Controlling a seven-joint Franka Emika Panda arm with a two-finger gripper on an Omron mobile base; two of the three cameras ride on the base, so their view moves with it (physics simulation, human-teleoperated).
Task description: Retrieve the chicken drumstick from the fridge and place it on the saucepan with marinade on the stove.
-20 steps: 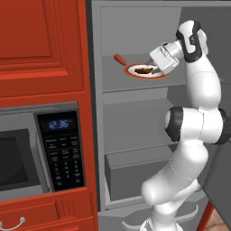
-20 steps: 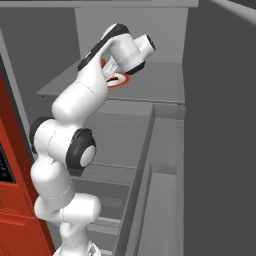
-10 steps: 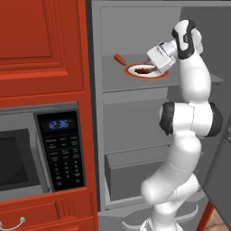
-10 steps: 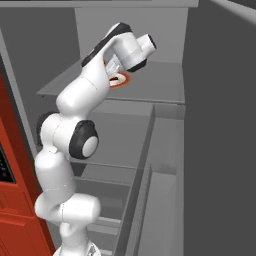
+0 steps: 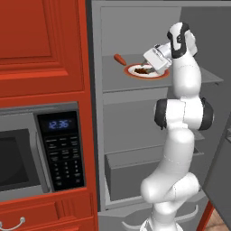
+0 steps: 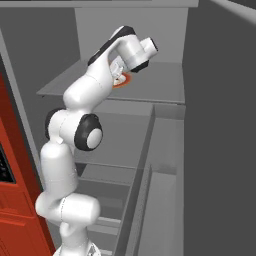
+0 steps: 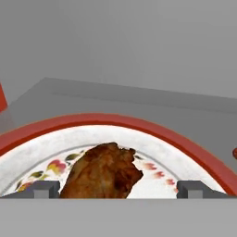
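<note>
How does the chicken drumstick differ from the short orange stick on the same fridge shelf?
The chicken drumstick is dark brown and lumpy; the orange stick is smooth and slim. The drumstick lies on the white orange-rimmed plate; the stick lies on the bare shelf beside it. The open gripper stands at the drumstick, away from the stick. Both are small.

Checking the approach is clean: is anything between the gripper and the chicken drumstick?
Nothing; in the hand view the chicken drumstick sits on the plate between the open gripper's fingertips.
</note>
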